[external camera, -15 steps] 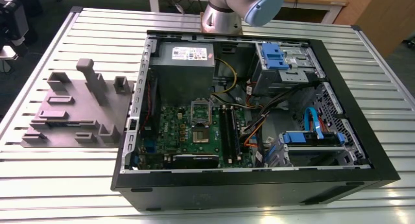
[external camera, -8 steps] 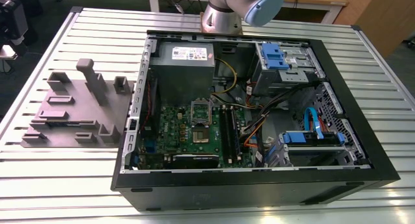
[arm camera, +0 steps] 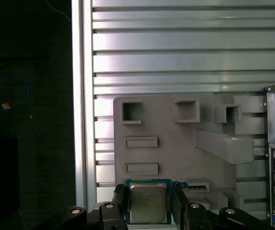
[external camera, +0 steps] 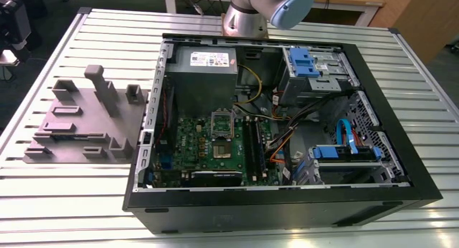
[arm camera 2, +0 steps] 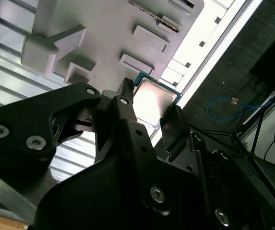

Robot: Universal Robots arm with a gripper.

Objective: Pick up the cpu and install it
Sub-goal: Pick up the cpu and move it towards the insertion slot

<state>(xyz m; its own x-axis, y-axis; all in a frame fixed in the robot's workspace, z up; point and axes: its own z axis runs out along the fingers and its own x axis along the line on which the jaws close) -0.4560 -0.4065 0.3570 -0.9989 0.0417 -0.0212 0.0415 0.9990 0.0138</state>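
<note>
The cpu (arm camera: pixel 148 202) is a small square chip with a silvery top and a thin green rim. It sits between the two black fingers (arm camera: pixel 119 200) of my gripper (arm camera: pixel 148 211), which press on its opposite edges. In the second wrist view the cpu (arm camera 2: pixel 152 101) hangs in the gripper (arm camera 2: pixel 151 117), above the grey parts fixture (arm camera 2: pixel 108 33). The first wrist view has the fixture (arm camera: pixel 175 143) below on the slatted table. In the exterior view the open computer case (external camera: pixel 387 167) lies on its side, with the motherboard's cpu socket (external camera: pixel 221 124) near its middle.
The grey fixture (external camera: pixel 79 124) with its posts stands on the exterior view's left, beside the case. The arm's base (external camera: pixel 248 16) rises behind the case. Inside the case are a grey power supply (external camera: pixel 204 65), black memory slots (external camera: pixel 252 146), cables and blue drive brackets (external camera: pixel 344 151).
</note>
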